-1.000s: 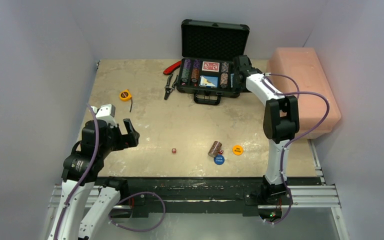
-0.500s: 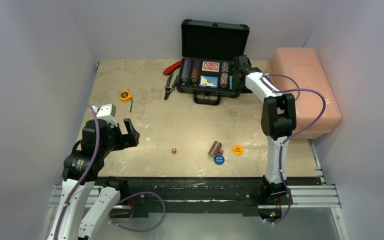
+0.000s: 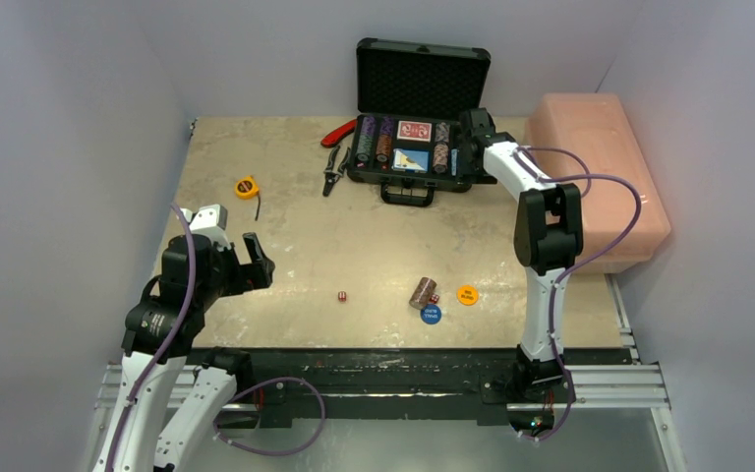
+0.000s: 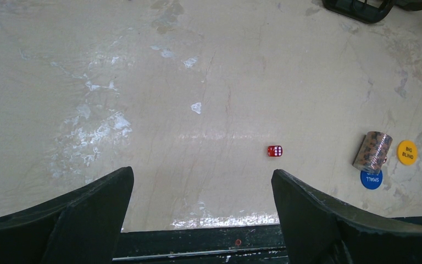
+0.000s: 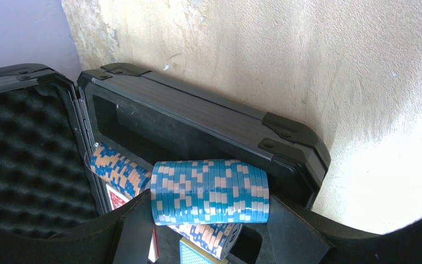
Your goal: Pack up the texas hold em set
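My right jaws are clamped on a blue-and-white chip stack [image 5: 210,191], lying sideways just above the right end of the open case [image 5: 198,116] at the far side of the bench [image 3: 354,246]. I reckon this is the stowing step, and next it wants a gentle lowering into the dark trough, then release. My left jaws hang wide apart and empty, with a red die [image 4: 275,150], brown chip stack [image 4: 372,152], blue disc [image 4: 371,179] and orange disc [image 4: 407,152] loose ahead.
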`<action>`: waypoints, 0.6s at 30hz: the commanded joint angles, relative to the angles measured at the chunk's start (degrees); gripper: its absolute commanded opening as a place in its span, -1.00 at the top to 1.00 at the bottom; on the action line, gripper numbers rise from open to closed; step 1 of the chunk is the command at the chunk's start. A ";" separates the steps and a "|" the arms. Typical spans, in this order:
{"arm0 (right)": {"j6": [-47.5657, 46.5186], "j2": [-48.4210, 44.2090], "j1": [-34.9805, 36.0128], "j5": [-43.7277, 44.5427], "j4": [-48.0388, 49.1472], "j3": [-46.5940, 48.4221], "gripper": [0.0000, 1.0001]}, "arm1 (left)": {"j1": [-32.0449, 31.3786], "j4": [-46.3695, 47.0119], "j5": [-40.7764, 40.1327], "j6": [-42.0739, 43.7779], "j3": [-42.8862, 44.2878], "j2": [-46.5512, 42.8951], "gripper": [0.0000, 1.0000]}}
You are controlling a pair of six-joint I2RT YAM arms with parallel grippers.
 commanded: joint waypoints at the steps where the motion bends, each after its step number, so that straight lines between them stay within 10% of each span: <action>1: 1.64 -2.14 -0.22 -1.48 -1.14 -2.08 -0.26 | 0.32 1.87 -0.61 -0.74 -0.45 0.20 -0.94; 18: 0.11 -5.19 -0.61 -0.84 -0.53 -4.54 -0.79 | 0.39 1.83 -0.82 -0.82 -0.39 0.29 -0.94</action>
